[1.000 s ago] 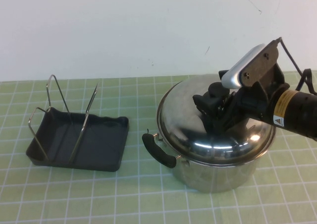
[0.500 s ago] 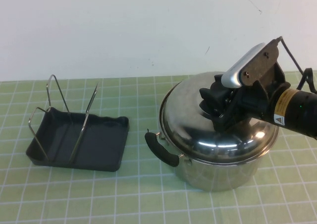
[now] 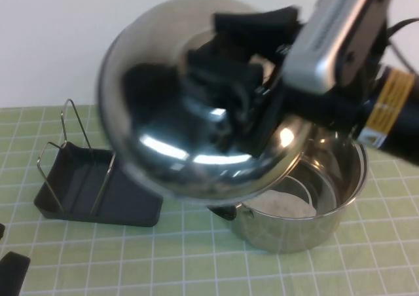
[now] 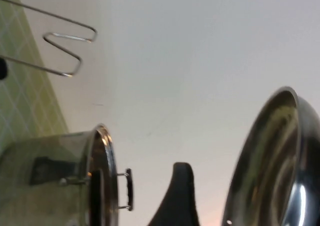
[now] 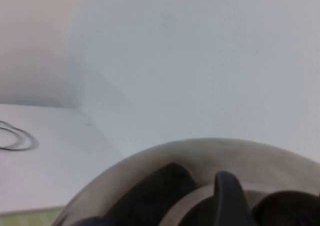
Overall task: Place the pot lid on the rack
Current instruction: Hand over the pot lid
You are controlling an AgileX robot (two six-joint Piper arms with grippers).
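My right gripper (image 3: 230, 80) is shut on the black knob of the pot lid (image 3: 163, 145) and holds the shiny domed lid high in the air, tilted, between the pot and the rack. The knob is mostly hidden by the fingers. In the right wrist view the lid's dome (image 5: 200, 158) fills the lower part behind a dark fingertip (image 5: 227, 196). The rack (image 3: 78, 135), wire uprights in a dark tray (image 3: 62, 201), stands at the left and its right side is hidden by the lid. My left gripper (image 3: 5, 251) is open and empty, low at the near left corner.
The open steel pot (image 3: 327, 204) stands on the green checked cloth at the right, below the lid. The left wrist view shows the pot (image 4: 50, 176), the rack wires (image 4: 70, 36) and the raised lid (image 4: 280, 161). A white wall is behind.
My right gripper has lifted the lid off the pot and carried it up and to the left. The pot now stands open. My left gripper's tips have come into view.
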